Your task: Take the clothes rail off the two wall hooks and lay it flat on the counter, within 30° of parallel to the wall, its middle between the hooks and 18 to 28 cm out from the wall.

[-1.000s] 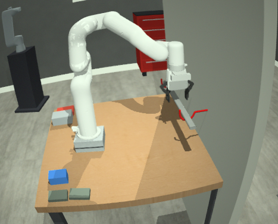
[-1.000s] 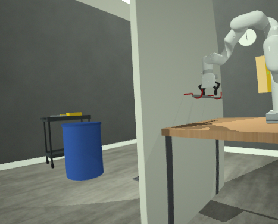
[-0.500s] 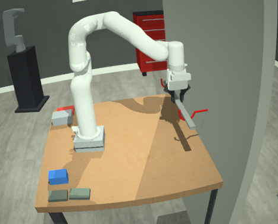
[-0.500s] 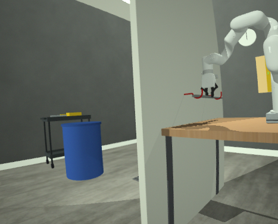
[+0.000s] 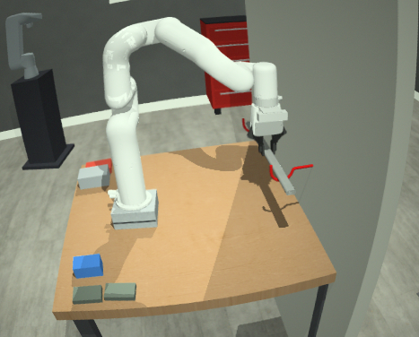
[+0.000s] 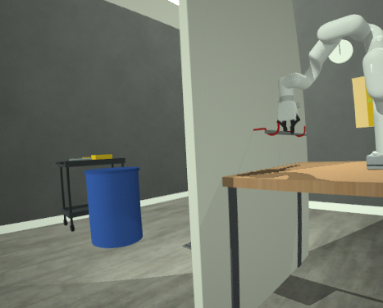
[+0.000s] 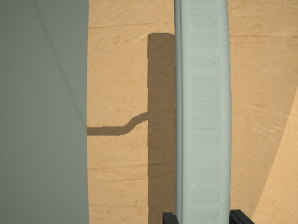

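The grey clothes rail (image 5: 278, 171) hangs above the wooden counter (image 5: 196, 233), resting on two red wall hooks, the near hook (image 5: 294, 170) and the far hook (image 5: 245, 125), beside the grey wall (image 5: 344, 134). My gripper (image 5: 268, 146) is shut on the rail near its middle, from above. In the exterior view the gripper (image 6: 289, 130) grips the rail (image 6: 285, 133) between the red hooks. In the wrist view the rail (image 7: 202, 115) runs top to bottom, with the fingertips at the bottom edge on either side of it, and its shadow falls on the counter.
On the counter's left side lie a grey block (image 5: 93, 177) with a red block behind it, a blue block (image 5: 87, 265) and two grey-green blocks (image 5: 104, 293). The arm's base (image 5: 134, 212) stands left of the middle. A blue barrel (image 6: 113, 206) and a black cart stand beyond the wall.
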`<state>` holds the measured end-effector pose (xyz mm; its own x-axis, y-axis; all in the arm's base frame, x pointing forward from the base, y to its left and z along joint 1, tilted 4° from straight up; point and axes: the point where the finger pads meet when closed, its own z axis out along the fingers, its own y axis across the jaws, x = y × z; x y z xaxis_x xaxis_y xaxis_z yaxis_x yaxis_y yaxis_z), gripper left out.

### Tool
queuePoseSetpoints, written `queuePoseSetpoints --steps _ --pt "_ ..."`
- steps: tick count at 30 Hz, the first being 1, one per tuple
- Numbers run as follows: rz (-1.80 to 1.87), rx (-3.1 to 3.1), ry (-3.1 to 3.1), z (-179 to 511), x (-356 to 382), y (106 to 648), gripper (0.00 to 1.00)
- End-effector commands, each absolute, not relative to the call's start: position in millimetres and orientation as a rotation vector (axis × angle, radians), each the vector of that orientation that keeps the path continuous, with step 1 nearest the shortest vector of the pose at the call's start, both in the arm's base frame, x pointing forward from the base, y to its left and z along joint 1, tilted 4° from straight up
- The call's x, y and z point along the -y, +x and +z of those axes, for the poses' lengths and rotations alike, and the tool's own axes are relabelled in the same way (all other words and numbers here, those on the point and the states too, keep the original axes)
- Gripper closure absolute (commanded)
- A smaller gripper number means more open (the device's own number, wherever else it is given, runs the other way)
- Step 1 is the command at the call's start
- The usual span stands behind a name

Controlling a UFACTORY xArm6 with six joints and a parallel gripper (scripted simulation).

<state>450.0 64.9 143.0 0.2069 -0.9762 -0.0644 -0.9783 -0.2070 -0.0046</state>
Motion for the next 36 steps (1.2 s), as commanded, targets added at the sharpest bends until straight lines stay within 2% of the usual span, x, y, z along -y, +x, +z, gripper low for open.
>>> queuePoseSetpoints --steps 1,36 --pt "0.068 -1.948 -2.403 144.8 -65.0 451.4 1.0" --pt "0.067 -1.947 -2.403 148.0 -64.8 451.5 1.0"
